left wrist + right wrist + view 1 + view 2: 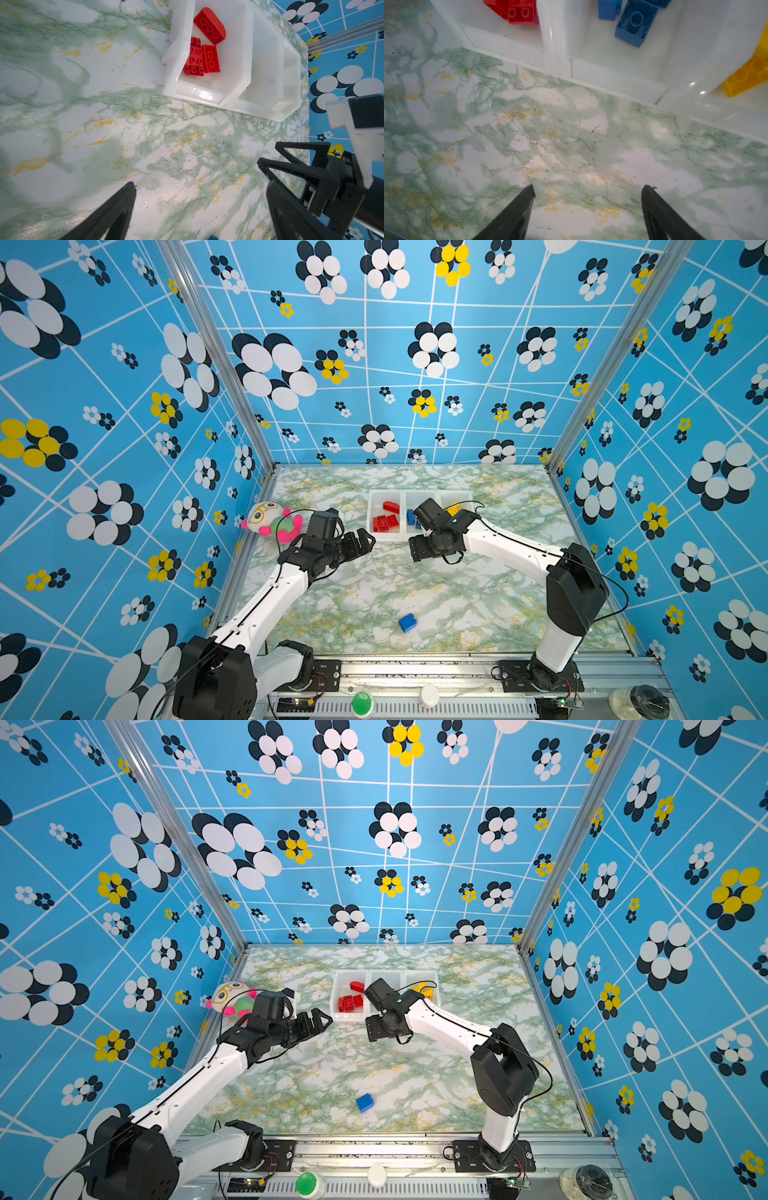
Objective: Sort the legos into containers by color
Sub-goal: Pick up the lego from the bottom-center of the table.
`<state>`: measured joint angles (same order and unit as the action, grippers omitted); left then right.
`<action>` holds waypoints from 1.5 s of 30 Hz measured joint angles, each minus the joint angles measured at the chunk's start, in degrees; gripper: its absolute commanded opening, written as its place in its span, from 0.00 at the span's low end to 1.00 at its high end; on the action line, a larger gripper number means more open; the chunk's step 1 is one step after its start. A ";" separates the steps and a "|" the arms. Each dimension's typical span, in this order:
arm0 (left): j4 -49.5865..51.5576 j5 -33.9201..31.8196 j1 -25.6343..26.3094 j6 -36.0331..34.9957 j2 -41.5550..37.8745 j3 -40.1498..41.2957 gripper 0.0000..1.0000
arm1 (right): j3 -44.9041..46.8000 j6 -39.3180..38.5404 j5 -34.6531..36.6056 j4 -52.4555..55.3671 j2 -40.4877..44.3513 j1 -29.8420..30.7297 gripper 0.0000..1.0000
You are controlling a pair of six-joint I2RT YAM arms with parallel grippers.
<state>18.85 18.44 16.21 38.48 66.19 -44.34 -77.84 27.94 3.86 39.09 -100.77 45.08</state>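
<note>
Three white containers stand in a row at the back: the left one (376, 499) holds red legos (385, 522) (201, 58), the middle one (417, 497) blue legos (635, 25), the right one (455, 495) yellow legos (745, 79). One blue lego (408, 622) (365, 1102) lies alone on the table near the front. My left gripper (365, 545) (200, 185) hovers open and empty just before the red container. My right gripper (415, 549) (589, 187) is open and empty over bare table in front of the middle container.
A pink-and-green plush toy (270, 518) lies at the table's left edge behind my left arm. Patterned blue walls close in the table on three sides. A metal rail with a green button (361, 703) runs along the front.
</note>
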 measured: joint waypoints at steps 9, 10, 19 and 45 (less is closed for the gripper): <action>0.02 -0.04 0.00 -0.11 -1.88 1.46 0.99 | 6.23 4.31 0.07 -1.95 4.87 6.97 0.87; 0.02 -0.11 0.00 -0.11 -1.95 1.66 0.99 | 6.75 4.59 0.07 -2.12 4.98 7.80 0.87; 0.46 -0.92 0.00 -0.15 -3.06 1.92 0.99 | 10.10 8.04 0.33 -2.29 5.33 14.73 0.87; 0.46 -1.53 -0.02 -0.13 -3.43 3.69 0.99 | 6.91 11.93 1.60 1.22 -3.02 24.59 0.78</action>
<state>19.31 16.91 16.19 38.35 62.76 -40.64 -70.94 39.88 5.45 40.32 -103.79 69.67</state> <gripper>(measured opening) 0.992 0.786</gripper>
